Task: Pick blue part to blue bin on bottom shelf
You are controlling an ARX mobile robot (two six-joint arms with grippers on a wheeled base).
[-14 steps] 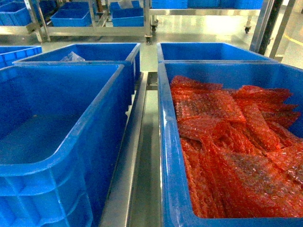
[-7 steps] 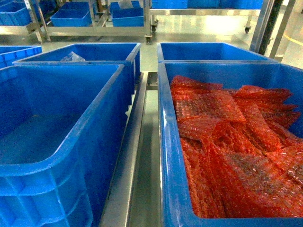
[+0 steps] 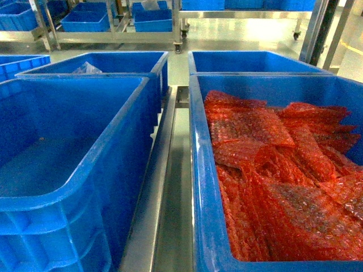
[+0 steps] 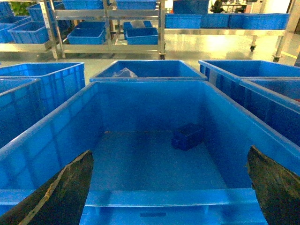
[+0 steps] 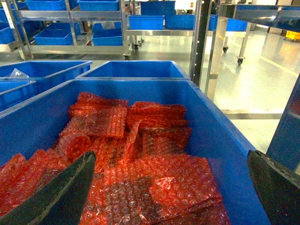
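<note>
Blue plastic is filling the head view: a big left bin (image 3: 74,170) and a big right bin (image 3: 201,187) are sitting side by side, with a steel shelf rail (image 3: 156,192) running between them. The right bin is carrying a pile of red bubble-wrap bags (image 3: 272,175). Two more blue bins are sitting behind them; the rear left bin (image 3: 113,63) is holding a clear plastic bag (image 3: 86,69) at its back left corner. No arm or gripper is showing in this view, and the blue part is not showing here either.

Left wrist view: the left gripper (image 4: 171,192) is hovering above the near wall of the left bin (image 4: 154,199), jaws spread wide, both dark fingers (image 4: 61,192) sitting at the bottom corners of the frame, holding nothing. The blue part (image 4: 188,136) is lying on the bin floor, right of centre, toward the far wall, well apart from the fingers.

Right wrist view: the right gripper (image 5: 171,192) is hanging over the near end of the right bin (image 5: 220,136), jaws released wide, fingers (image 5: 65,190) just above the red bubble-wrap bags (image 5: 131,154), gripping nothing. Whether the fingers are touching the bags, I cannot tell. Shelving racks (image 5: 75,18) loaded with more blue bins are standing in the background.
</note>
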